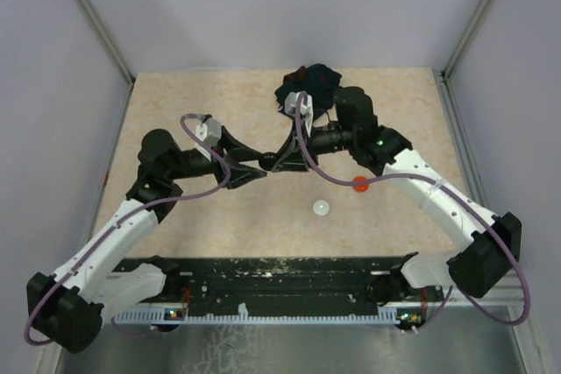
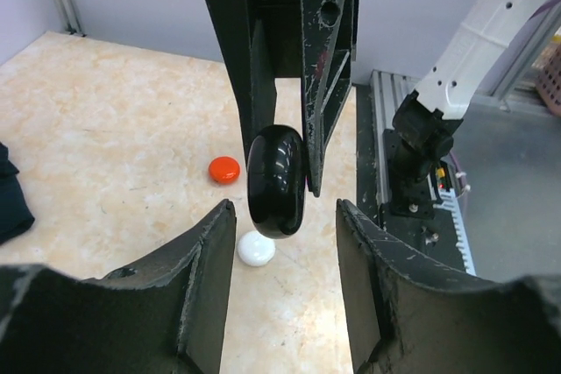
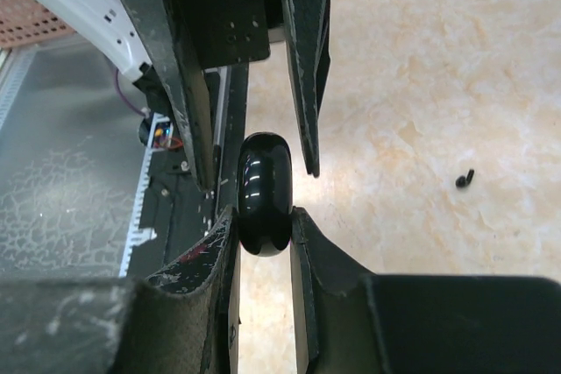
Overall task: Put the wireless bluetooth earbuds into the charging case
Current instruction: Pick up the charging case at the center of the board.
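Beige marbled tabletop (image 1: 219, 102) boxed in by plain grey walls (image 1: 289, 6). Right gripper (image 3: 263, 214) is clamped on a glossy black round puck (image 3: 263, 177), left gripper (image 2: 285, 206) jaws spread loose either side

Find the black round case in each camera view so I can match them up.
Top external: the black round case sits mid-picture, where the left gripper and right gripper meet.
Left wrist: centre, just above the white disc.
Right wrist: centre, at the near fingertips.
Shared landmark: the right gripper, clamped on it in all three.
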Robot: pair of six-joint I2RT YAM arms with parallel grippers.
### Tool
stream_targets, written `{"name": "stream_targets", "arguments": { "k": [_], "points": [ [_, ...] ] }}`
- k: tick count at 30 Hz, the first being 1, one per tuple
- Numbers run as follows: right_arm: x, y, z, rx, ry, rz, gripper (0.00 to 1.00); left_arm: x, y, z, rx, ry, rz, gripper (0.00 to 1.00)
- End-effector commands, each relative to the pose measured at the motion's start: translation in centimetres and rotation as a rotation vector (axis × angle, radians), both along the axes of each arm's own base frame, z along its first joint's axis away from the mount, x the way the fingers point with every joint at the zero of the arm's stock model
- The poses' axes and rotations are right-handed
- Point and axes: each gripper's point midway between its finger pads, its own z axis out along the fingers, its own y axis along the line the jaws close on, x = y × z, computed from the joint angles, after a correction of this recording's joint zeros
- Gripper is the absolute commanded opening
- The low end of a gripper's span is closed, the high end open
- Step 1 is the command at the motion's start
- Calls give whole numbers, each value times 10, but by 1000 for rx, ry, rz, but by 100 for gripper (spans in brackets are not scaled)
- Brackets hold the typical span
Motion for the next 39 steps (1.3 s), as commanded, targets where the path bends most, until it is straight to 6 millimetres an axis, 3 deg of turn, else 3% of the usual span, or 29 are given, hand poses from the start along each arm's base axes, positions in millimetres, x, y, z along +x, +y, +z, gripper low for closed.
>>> {"name": "stream_targets", "arguments": {
  "k": [1, 15, 32, 39],
  "points": [
    [-1, -10, -4, -101, -15, 5, 0, -6, 1, -1, 68, -47, -49, 54],
    [-2, -1, -7, -190, -44, 16, 0, -4, -5, -7, 99, 11, -107, 54],
    [0, 8, -10, -251, -48, 19, 0, -1, -6, -28, 148, 42, -118, 40],
    [0, 7, -9, -247, -57, 13, 0, 1, -5, -29, 137, 51, -85, 40]
  ]
}}
